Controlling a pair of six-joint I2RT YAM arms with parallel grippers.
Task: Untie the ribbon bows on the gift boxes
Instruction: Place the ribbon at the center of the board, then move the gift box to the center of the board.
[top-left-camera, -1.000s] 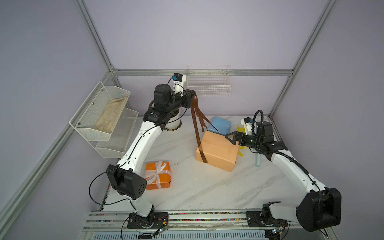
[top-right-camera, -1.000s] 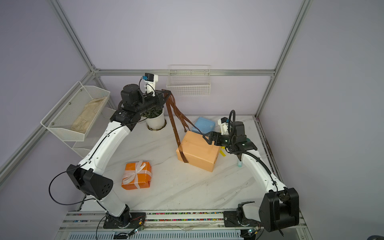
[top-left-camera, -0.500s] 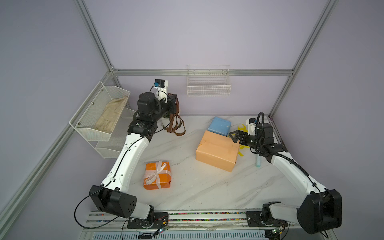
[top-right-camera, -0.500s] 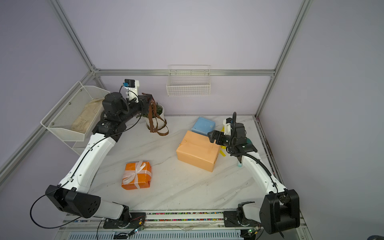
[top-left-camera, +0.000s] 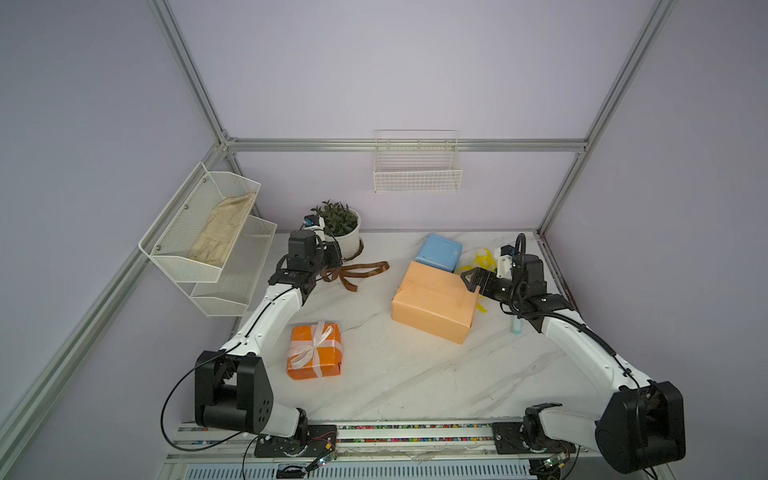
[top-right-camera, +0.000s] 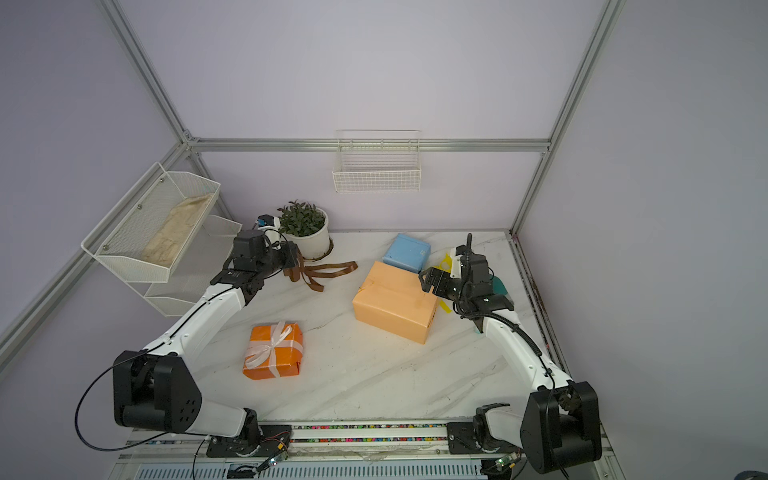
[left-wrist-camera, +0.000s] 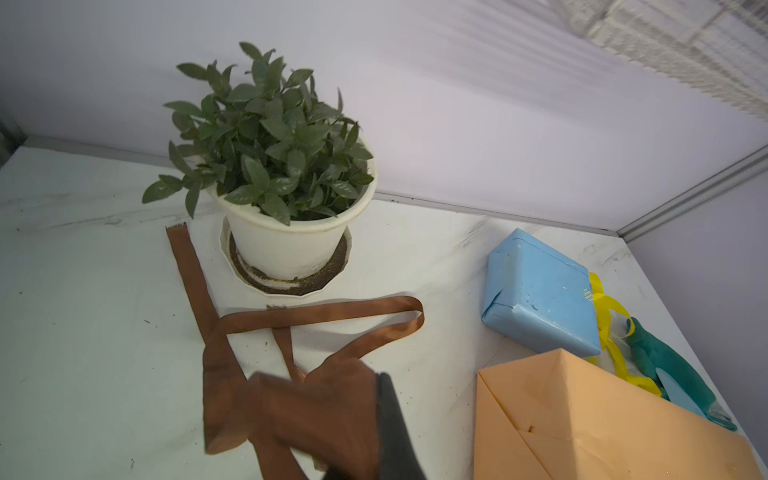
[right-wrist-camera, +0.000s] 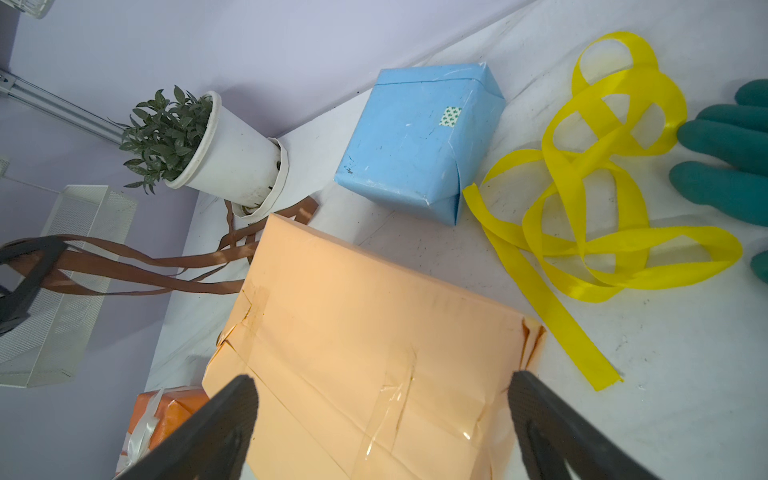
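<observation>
Left gripper (top-left-camera: 329, 266) is clamped tight on a bunch of the brown ribbon (top-left-camera: 357, 272), well above the table (top-left-camera: 395, 374), with the plant pot (top-left-camera: 345, 241) just beyond its tips. The rest of the ribbon trails out from the jaws across the marble towards the peach box (top-left-camera: 432, 303), which sits bare and well apart.

The job now, I'd say, is a clean let-go: open fully, then lift straight up so no loop snags a finger and the pot isn't brushed.

Right gripper (right-wrist-camera: 382, 386) hangs spread as wide as it goes over the peach box's corner and grips nothing. The yellow ribbon (right-wrist-camera: 602, 199) lies loose just beyond it, beside the blue box (top-left-camera: 439, 251).

One to go: the white bow (top-left-camera: 313, 343), tied on the orange box (top-left-camera: 316, 353), back towards the left arm's base.
</observation>
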